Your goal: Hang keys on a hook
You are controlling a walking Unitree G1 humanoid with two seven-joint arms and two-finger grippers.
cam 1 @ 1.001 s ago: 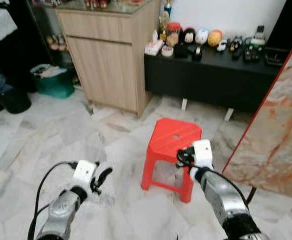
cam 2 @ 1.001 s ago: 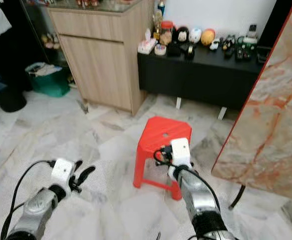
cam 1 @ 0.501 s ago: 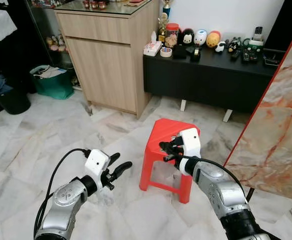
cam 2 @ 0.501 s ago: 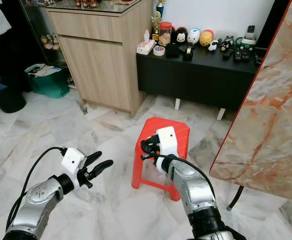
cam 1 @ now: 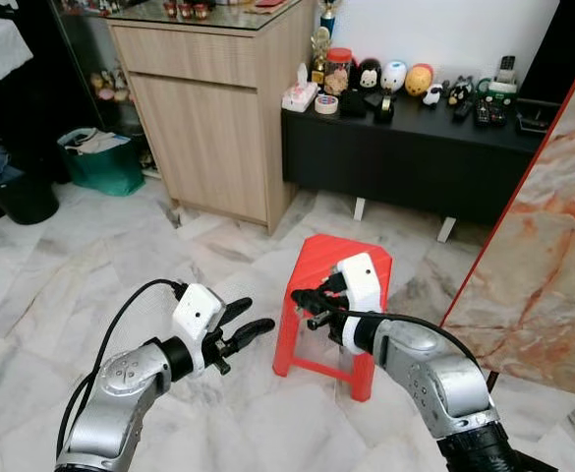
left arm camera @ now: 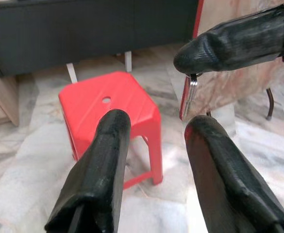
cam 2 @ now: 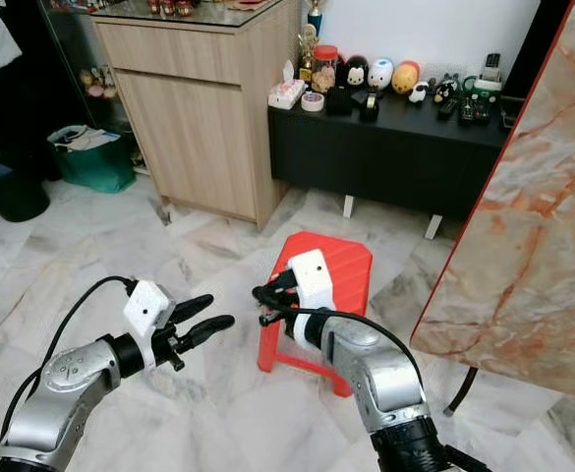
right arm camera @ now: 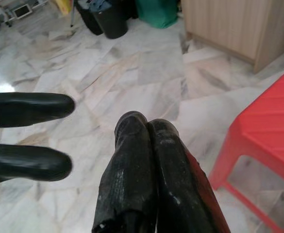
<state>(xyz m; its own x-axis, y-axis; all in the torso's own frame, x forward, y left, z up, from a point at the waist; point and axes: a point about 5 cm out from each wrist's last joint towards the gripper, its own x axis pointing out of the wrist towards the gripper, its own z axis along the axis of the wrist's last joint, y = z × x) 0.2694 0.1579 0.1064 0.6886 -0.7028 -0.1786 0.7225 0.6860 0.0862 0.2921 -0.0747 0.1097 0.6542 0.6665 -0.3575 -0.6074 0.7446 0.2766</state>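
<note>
A silver key (left arm camera: 190,94) dangles from the tip of my right gripper (cam 1: 305,310), whose two black fingers are pressed together on it. That gripper hovers in front of a red plastic stool (cam 1: 341,270). My left gripper (cam 1: 253,317) is open a short way to its left, fingers pointing at the right gripper's tip. In the left wrist view the key hangs just beyond the gap between the left fingers (left arm camera: 108,145). In the right wrist view the shut fingers (right arm camera: 144,145) point up the picture, to the right of the left gripper's spread fingers (right arm camera: 30,107).
A wooden cabinet (cam 1: 218,98) stands at the back left, beside a low black sideboard (cam 1: 415,157) with figurines on top. A marble-patterned panel with a red edge (cam 1: 552,246) leans at the right. A green bin (cam 1: 100,162) and a black bin (cam 1: 22,197) sit far left.
My right gripper has swung left from over the stool toward the left gripper. My left gripper has risen and reached right, so the two tips now nearly meet.
</note>
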